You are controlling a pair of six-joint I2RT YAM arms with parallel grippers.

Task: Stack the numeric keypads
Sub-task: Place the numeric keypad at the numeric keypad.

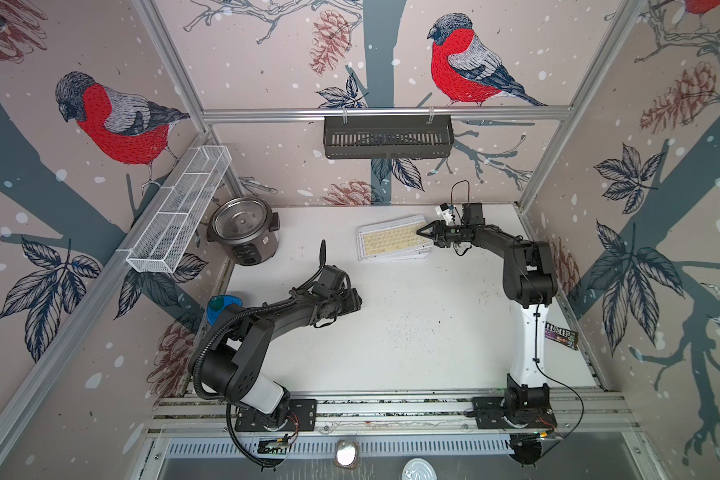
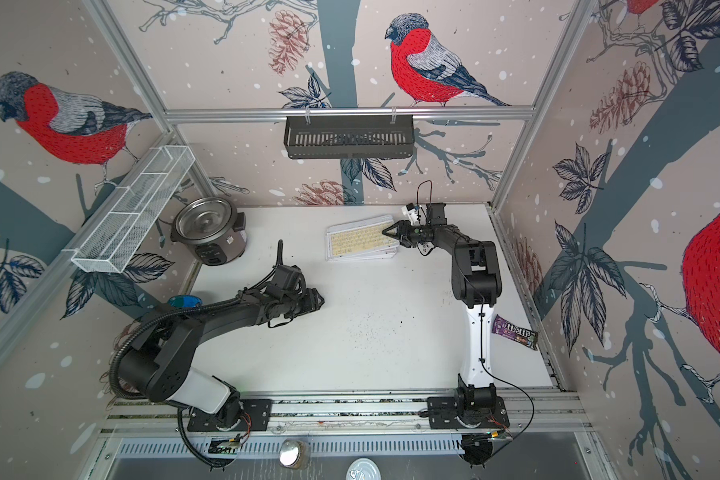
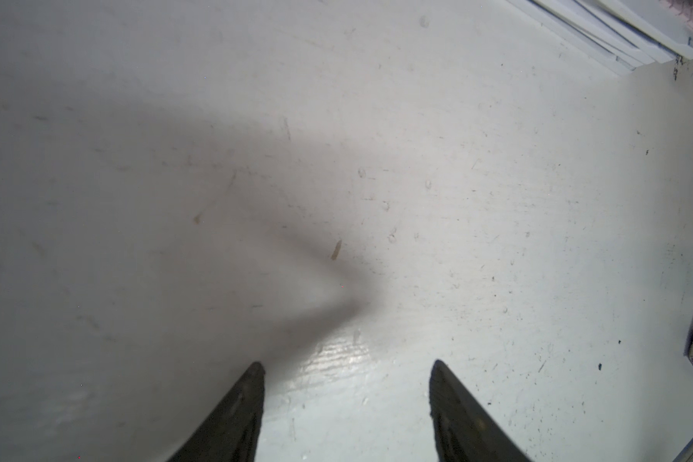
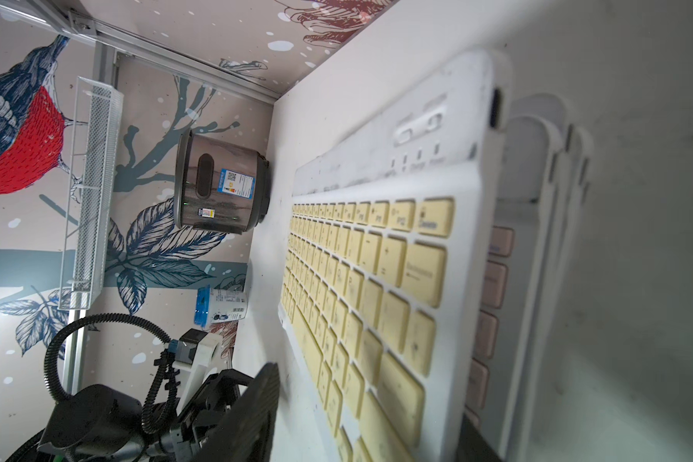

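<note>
- The stack of thin, white-framed numeric keypads point(image 1: 391, 243), with a yellow-keyed one on top, lies toward the white table's point(image 1: 412, 332) far side. Its long axis runs left to right, slightly skewed.
- The right gripper point(image 1: 421, 232) straddles the stack's right end with its jaws parted. One finger point(image 4: 257, 400) is clear of the keys, and the arm is stretched forward.
- The left gripper point(image 3: 347, 366) is parted and empty over bare table, its arm folded low.

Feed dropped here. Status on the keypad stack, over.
Left claw open, empty, over bare table. Right claw open around edge of top yellow keypad. Keypads stacked, edges fanned. Rice cooker well apart.
</note>
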